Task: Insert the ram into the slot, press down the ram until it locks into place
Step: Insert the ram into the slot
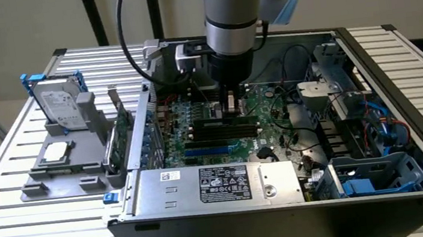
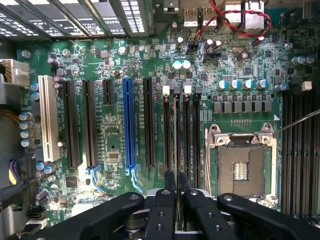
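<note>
An open desktop computer case point(image 1: 303, 204) lies on a slatted metal table point(image 1: 9, 180), with its motherboard point(image 2: 115, 135) facing up. A robot arm reaches straight down into the case, over the middle of the motherboard.

The gripper point(image 2: 177, 176) has its two black fingers drawn close together, leaving a narrow gap. They appear to pinch the ram point(image 1: 220, 119) by its long upper edge, near the middle. The ram sits low over the board, lined up along the slot point(image 2: 176, 92). That slot is the second memory socket counted from the blue socket point(image 2: 129, 125). Whether the ram is seated or locked cannot be told.

By its look, the ram is light, thin and stiff, and it is probably brittle if bent. Its chips and contact edge seem easy to damage. The bare top edge or the two short ends look like the safest places to hold it. Pressure would best fall evenly along its length.

Counts on the motherboard:
- One ram.
- Four parallel black memory slots side by side, two with white end clips and two with black.
- One blue socket.
- One white socket point(image 2: 47, 120) near the motherboard's edge.
- One empty processor socket point(image 2: 242, 167) just beside the four slots.
- More long dark sockets beyond the processor socket, number unclear.

On the table at the exterior view's left of the case, one hard drive point(image 1: 60, 104) stands in a grey holder point(image 1: 60, 167).
</note>
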Robot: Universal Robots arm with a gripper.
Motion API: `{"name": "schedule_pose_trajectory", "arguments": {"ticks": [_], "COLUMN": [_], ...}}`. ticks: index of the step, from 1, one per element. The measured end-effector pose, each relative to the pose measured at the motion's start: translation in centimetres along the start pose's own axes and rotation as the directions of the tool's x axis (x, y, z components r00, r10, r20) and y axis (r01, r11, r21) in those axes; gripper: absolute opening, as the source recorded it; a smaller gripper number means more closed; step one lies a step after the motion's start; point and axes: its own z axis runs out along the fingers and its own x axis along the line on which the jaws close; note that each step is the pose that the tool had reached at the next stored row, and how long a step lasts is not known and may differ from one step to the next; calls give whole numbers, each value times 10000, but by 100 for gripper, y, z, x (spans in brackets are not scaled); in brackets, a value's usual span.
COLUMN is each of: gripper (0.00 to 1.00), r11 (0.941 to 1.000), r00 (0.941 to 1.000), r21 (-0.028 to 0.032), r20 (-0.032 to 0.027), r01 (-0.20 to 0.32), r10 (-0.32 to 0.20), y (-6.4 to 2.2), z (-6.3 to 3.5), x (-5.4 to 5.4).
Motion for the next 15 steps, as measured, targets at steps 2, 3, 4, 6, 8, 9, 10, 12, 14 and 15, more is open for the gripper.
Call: {"name": "schedule_pose_trajectory", "arguments": {"ticks": [2, 3, 4, 6, 8, 9, 10, 12, 14, 15], "gripper": [13, 13, 13, 13, 13, 13, 13, 13, 13, 13], "r11": [10000, 10000, 10000, 10000, 10000, 10000, 10000, 10000, 10000, 10000], "r00": [10000, 10000, 10000, 10000, 10000, 9999, 9999, 9997, 9996, 9995], "r21": [10, 11, 12, 14, 14, 16, 19, 23, 23, 23], "r20": [-8, -12, -17, -34, -78, -115, -156, -235, -295, -314], "r01": [17, 22, 25, 31, 34, 36, 39, 45, 47, 47], "r10": [-17, -22, -25, -31, -34, -35, -39, -45, -47, -46], "y": [7, 11, 13, 16, 17, 17, 18, 17, 17, 17], "z": [4, 5, 8, 15, 21, 25, 29, 38, 45, 48], "x": [1, 2, 1, 1, 2, 2, 2, 1, 2, 2]}}
